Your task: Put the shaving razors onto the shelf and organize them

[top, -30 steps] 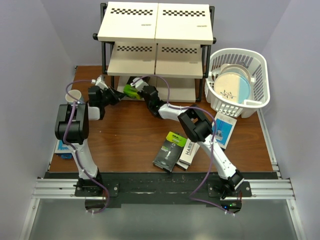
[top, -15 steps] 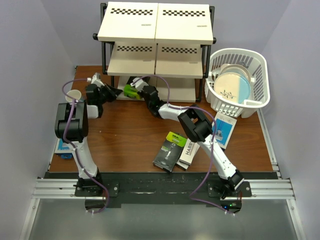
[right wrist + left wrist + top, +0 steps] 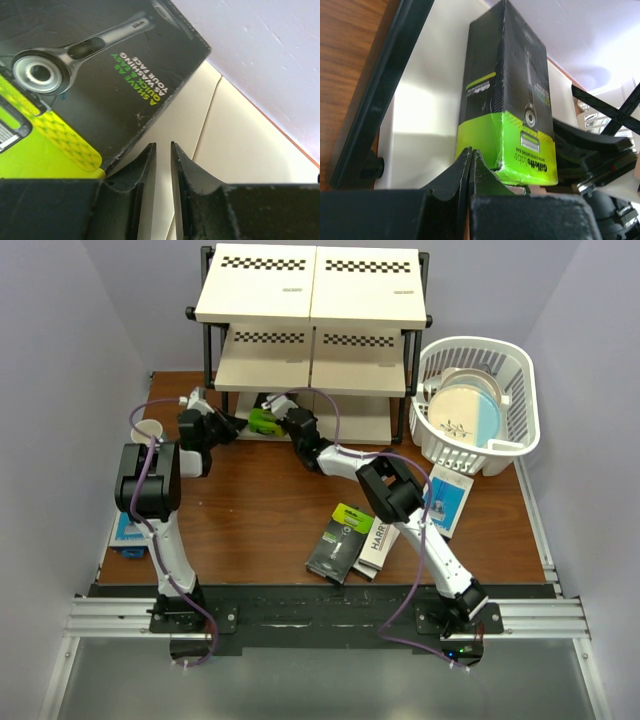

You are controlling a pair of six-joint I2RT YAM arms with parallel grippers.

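Both grippers empty at the shelf's bottom tier, Gillette box set in.

The shelf is unmoved from a second ago, and my right arm holds the same reach under it. My left arm has shifted slightly, easing back toward the box. The left gripper sits just in front of the box, fingers pressed together. The right gripper, just beside it, shows only a thin slit, nothing in it. The black-and-lime Gillette Labs box rests on the bottom board as before, lime end outward, between the two grippers.
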